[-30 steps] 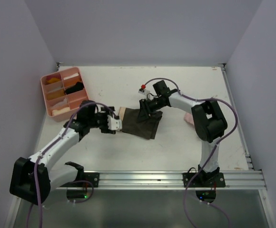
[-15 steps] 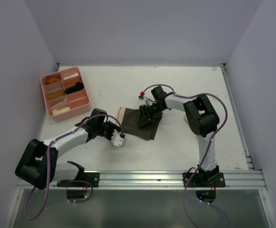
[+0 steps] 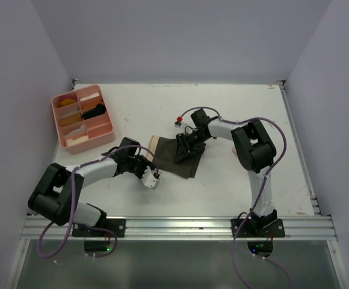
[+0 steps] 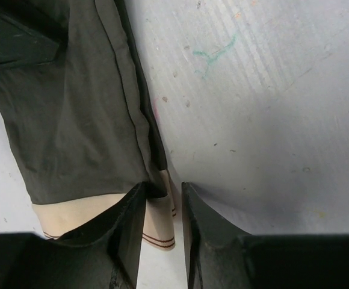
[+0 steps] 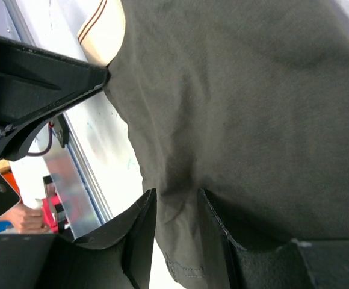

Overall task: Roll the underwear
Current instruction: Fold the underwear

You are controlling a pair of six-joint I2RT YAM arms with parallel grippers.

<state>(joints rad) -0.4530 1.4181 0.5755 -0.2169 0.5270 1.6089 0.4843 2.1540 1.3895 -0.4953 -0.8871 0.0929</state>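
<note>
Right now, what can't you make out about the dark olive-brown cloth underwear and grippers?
- Left wrist view: whether the left gripper pinches the dark olive-brown cloth underwear or only straddles its beige band; its fingers hide contact.
- Top view: the cloth beneath the right gripper; the arm covers it.
- Top view: pink plastic compartment tray contents; too small.

White worktop (image 3: 234, 108), scuffed and speckled up close, with a faint green squiggle (image 4: 213, 54) on it. Pale lilac walls box it in: back wall (image 3: 180, 36), left wall (image 3: 12, 90), right wall (image 3: 343, 90). A metal rail (image 3: 180, 226) runs along the near edge, and a thin strip (image 3: 299, 150) runs down the right edge. The light is soft and even, the shadows faint.
</note>
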